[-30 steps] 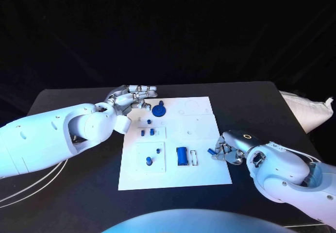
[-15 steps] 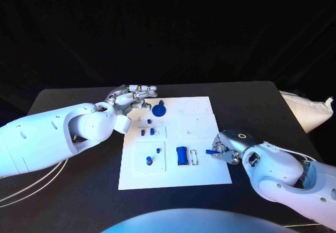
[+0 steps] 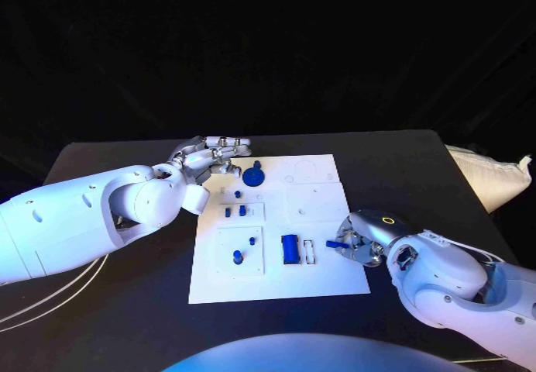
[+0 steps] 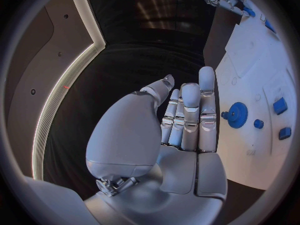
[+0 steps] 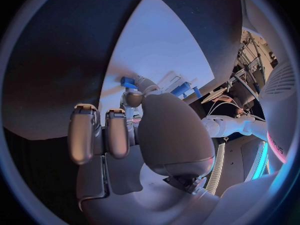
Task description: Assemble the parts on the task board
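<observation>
Right hand (image 3: pixel 359 242) sits at the board's (image 3: pixel 324 279) right edge, pinching a small blue part (image 3: pixel 335 244) between thumb and a fingertip. Only the part's held end is hidden behind the fingers in the head view. In the right wrist view a blue bit (image 5: pixel 128 82) shows at the fingertips, and its shape is hard to make out. Other fingers (image 5: pixel 84 132) there are curled in.

Left hand (image 3: pixel 212 157) hovers over the desk (image 3: pixel 123 159) just off the board's far left corner, near the gear (image 3: pixel 255 177). Left wrist view: fingers (image 4: pixel 190 117) straight and close together, palm empty, nothing held. It touches no part.

On the board:
- gear near the far left corner, also in the left wrist view (image 4: pixel 237 115)
- two small pieces (image 3: pixel 235 211) in the middle left block
- a peg (image 3: pixel 237 255) in the near left block
- a long block (image 3: pixel 290 248) standing near the centre, a pale slot (image 3: pixel 310 252) just beside it

The board's recess outlines are faint but visible.

Versus 1.0 s ago: right hand has barely moved at the board's edge, and the blue part now pokes out past its fingers over the board. Left hand unchanged. Parts on the board have not moved.
</observation>
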You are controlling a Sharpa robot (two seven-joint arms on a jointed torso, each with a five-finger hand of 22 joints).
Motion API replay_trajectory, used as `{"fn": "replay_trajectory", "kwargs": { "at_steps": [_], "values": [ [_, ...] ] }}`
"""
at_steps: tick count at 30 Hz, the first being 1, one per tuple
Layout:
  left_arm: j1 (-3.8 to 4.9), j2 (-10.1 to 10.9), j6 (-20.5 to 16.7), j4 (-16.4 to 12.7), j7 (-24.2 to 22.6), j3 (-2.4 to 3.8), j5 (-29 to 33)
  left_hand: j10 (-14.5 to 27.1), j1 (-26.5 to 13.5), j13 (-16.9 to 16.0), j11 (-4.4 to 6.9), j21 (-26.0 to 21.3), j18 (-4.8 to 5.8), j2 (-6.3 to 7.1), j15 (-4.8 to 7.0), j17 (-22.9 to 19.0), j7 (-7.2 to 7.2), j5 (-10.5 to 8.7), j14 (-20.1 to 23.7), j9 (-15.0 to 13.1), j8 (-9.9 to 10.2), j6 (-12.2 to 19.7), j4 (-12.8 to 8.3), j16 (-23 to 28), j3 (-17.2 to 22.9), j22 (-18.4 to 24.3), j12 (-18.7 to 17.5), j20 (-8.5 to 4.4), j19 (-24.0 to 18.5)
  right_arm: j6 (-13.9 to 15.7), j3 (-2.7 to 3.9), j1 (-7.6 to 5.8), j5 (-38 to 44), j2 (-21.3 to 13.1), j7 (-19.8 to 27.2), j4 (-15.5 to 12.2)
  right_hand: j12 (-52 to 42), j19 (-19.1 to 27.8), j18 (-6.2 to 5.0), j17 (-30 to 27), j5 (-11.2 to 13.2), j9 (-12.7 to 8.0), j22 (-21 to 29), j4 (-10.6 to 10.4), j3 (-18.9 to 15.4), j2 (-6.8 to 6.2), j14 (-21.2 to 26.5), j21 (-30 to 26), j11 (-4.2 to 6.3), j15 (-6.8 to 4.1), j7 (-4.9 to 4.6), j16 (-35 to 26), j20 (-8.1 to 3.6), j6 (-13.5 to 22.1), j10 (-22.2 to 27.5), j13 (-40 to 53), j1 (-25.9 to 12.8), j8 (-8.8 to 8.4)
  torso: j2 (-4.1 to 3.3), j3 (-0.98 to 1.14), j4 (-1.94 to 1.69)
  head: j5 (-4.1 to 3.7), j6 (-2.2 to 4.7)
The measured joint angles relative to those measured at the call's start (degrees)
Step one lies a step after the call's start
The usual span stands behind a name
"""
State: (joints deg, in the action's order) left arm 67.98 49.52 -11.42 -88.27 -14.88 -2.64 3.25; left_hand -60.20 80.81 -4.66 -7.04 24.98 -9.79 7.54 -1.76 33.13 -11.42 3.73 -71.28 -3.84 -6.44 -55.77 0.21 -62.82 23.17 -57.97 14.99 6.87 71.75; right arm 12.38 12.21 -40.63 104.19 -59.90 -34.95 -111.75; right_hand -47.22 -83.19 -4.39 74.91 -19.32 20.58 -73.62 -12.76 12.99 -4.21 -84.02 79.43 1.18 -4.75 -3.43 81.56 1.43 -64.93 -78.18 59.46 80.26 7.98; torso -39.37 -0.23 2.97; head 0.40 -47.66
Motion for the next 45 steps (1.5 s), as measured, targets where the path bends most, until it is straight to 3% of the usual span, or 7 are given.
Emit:
{"fn": "replay_trajectory", "kwargs": {
  "at_steps": [2, 4, 10, 16, 23, 45],
  "values": [
    [0.0, 0.0, 0.0, 0.0, 0.0, 0.0, 0.0, 0.0, 0.0, 0.0, 0.0, 0.0, 0.0, 0.0, 0.0, 0.0, 0.0, 0.0, 0.0, 0.0, 0.0, 0.0, 0.0, 0.0, 0.0, 0.0, 0.0, 0.0, 0.0, 1.5, -0.04, -0.01, -2.8, -0.1, 0.0, -0.7, -0.4, 0.0, 0.0, 0.0, -3.5, 0.0, -0.2, -1.8, 0.5, -0.85, 0.0, 0.2, 0.1, -0.01, 0.01, 0.2, 0.0, 0.0, -0.1, 0.3, -2.4, 0.06, -0.01, -0.01, 0.0, 0.0, 0.0],
    [-0.01, 0.0, 0.0, 0.0, 0.0, 0.0, 0.0, 0.0, 0.0, 0.0, 0.0, 0.0, -0.01, 0.0, 0.0, 0.0, 0.0, 0.0, 0.0, 0.0, 0.0, 0.0, 0.0, 0.0, 0.0, 0.0, 0.0, 0.0, 0.0, 3.3, 0.02, -0.25, -6.4, -0.4, 0.0, -1.5, -0.6, -0.2, 0.0, 0.0, -4.8, 0.5, -0.4, -2.5, 0.9, -1.71, 0.1, 0.2, 0.2, -0.09, 0.19, 0.3, -0.2, -0.2, -0.2, 0.5, -3.4, 0.23, -0.03, -0.02, 0.0, -0.01, -0.06],
    [-0.01, 0.0, 0.1, -0.1, 0.1, -0.01, 0.0, 0.0, 0.0, 0.0, 0.0, 0.0, 0.0, 0.0, 0.0, 0.0, 0.0, 0.0, 0.0, 0.0, 0.0, 0.0, 0.0, 0.0, 0.0, 0.0, 0.0, 0.0, 0.0, 7.2, 0.15, -1.05, -15.0, -0.5, 0.0, -2.9, -1.1, -0.2, 0.0, 0.0, -5.9, 1.3, -0.8, -3.1, 1.5, -2.61, 0.1, 0.7, 0.1, -0.09, 0.14, 0.3, -0.2, -0.6, -0.5, 0.9, -4.9, 0.25, -0.03, -0.03, 0.0, -0.05, -0.14],
    [-0.01, -0.1, 0.1, -0.1, 0.1, -0.01, -0.1, 0.0, 0.0, 0.0, 0.0, 0.0, 0.0, 0.0, 0.0, 0.0, 0.0, 0.0, 0.0, 0.0, 0.0, 0.0, 0.0, 0.0, 0.0, 0.0, 0.0, 0.0, 0.0, 8.6, 0.15, -1.24, -20.4, 0.0, -0.1, -3.1, -1.5, -0.4, 0.0, 0.0, -6.2, 1.4, -1.1, -3.2, 1.6, -2.96, 0.1, 0.7, -0.11, -0.08, 0.15, 0.7, -0.4, -0.6, -0.7, 1.4, -5.6, 0.31, -0.03, -0.07, -0.03, -0.03, -0.23],
    [-0.01, -0.1, 0.1, -0.1, 0.1, -0.01, -0.1, 0.0, 0.0, 0.0, 0.0, 0.0, 0.0, 0.0, 0.0, 0.0, 0.0, 0.0, 0.0, 0.0, 0.0, 0.0, 0.0, 0.0, 0.0, 0.0, 0.0, 0.0, 0.0, 8.4, 0.15, -1.32, -24.6, 1.2, -0.2, -2.4, -2.2, -0.4, 0.0, 0.0, -9.7, 1.8, -1.3, -3.6, 0.6, -3.19, 0.1, 0.9, 0.04, -0.08, 0.07, 0.7, -0.4, -0.9, -1.0, 2.2, -8.3, 0.46, -0.01, -0.07, -0.04, 0.17, -0.4],
    [-0.01, 0.0, 0.2, -0.4, 0.4, -0.01, -0.3, 0.0, 0.0, 0.0, 0.0, 0.0, 0.0, 0.0, 0.0, 0.0, 0.0, 0.0, 0.0, 0.0, 0.0, 0.0, 0.0, 0.0, 0.0, 0.0, 0.0, 0.0, 0.0, 4.6, 0.11, -1.33, -27.0, 4.1, -0.5, 1.1, -2.6, -0.4, 0.0, 0.0, -9.2, 2.0, -1.3, -3.4, -0.3, -2.58, 0.1, 0.9, -0.13, -0.07, 0.09, 0.7, -0.39, -0.9, -1.1, 2.7, -9.4, 0.35, 0.0, -0.03, -0.04, 0.51, -0.53]
  ]
}}
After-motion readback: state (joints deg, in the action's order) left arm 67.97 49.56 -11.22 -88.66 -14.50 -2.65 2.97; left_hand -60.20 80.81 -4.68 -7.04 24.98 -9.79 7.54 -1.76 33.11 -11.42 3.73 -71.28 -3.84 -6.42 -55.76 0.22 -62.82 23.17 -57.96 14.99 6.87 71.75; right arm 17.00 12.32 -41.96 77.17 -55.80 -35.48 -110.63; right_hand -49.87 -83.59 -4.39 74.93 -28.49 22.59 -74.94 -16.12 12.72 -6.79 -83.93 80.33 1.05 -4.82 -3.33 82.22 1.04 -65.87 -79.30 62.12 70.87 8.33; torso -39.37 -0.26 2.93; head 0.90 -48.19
